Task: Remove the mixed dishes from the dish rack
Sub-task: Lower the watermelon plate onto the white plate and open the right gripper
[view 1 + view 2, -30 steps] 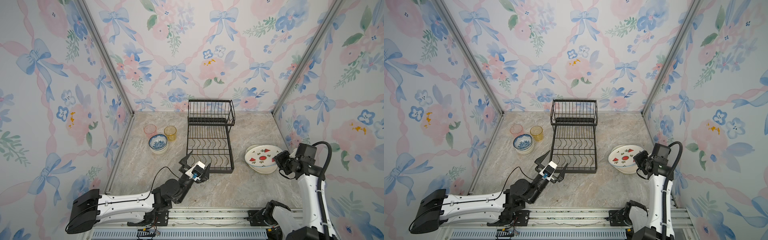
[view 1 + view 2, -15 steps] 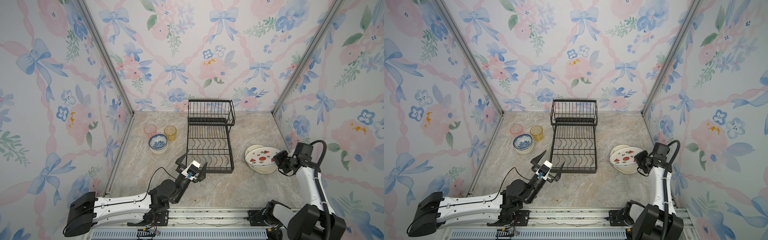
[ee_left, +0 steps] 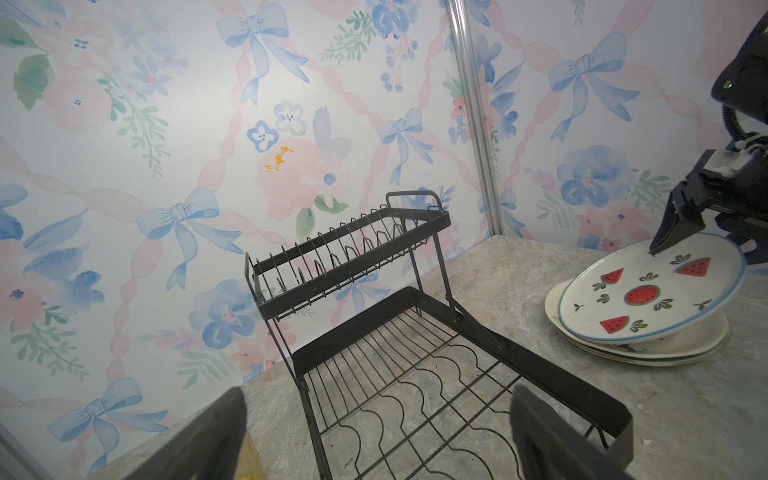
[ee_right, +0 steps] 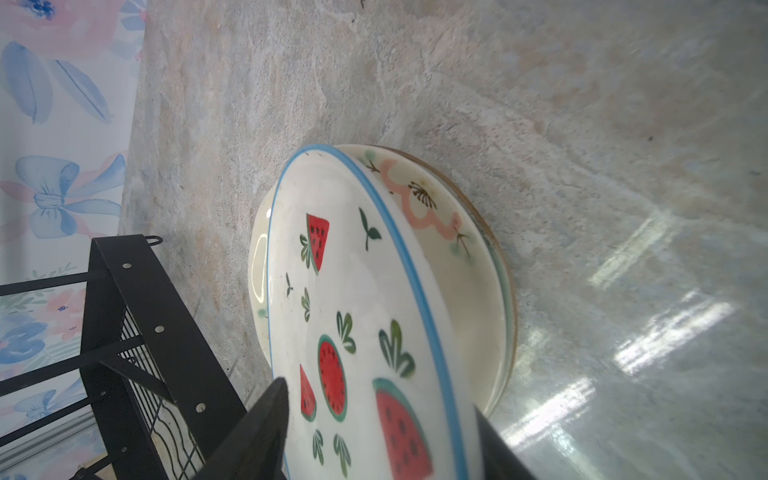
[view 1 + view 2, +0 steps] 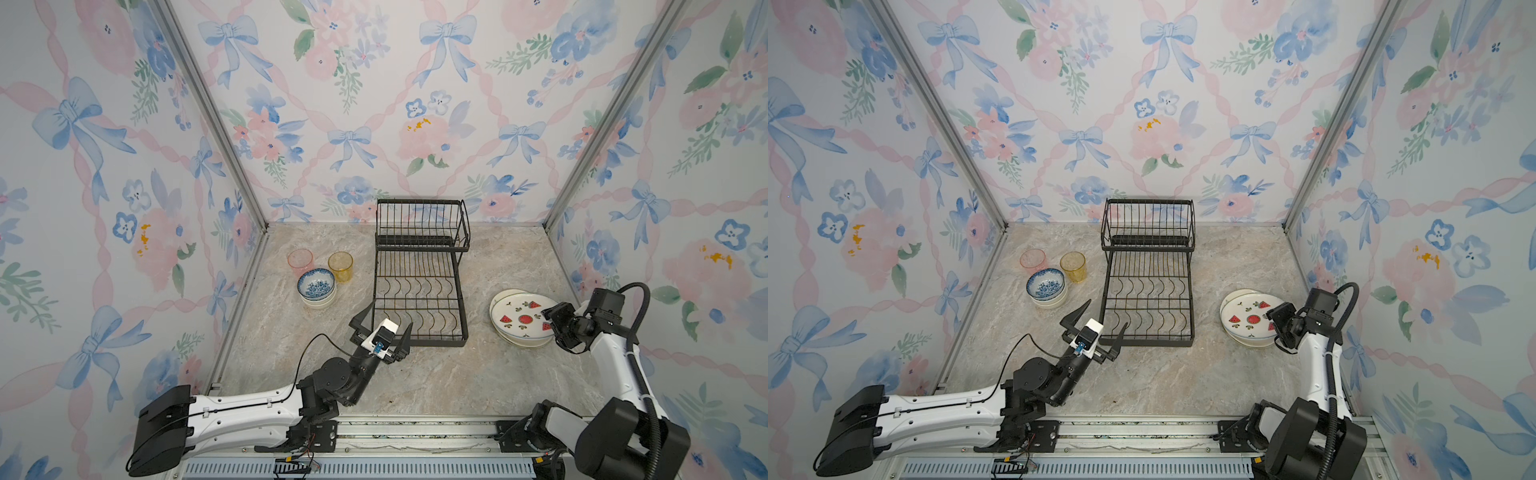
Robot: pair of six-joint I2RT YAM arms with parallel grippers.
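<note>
Marble-look tabletop (image 5: pixel 478 374), bow-and-flower wallpaper (image 5: pixel 374 104). Dish rack (image 5: pixel 419 242) sits mid-table; left gripper (image 5: pixel 390 314) gapes wide at its front corner, right gripper (image 5: pixel 550 322) straddles the rim of the tilted watermelon plate (image 5: pixel 521 318) (pinching? can't tell).

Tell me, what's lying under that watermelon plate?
A cream plate with a pink floral print, and below it another plate's rim. The watermelon plate rests tilted on them and covers their middles, so the rest is hidden.

The marbled tabletop (image 5: pixel 415 386) is bearing the dish rack (image 5: pixel 420 297). Pink tumbler (image 5: pixel 300 261), amber tumbler (image 5: pixel 340 266), bowl stack (image 5: pixel 316 291), plate stack (image 5: pixel 521 322) are flanking it.
</note>
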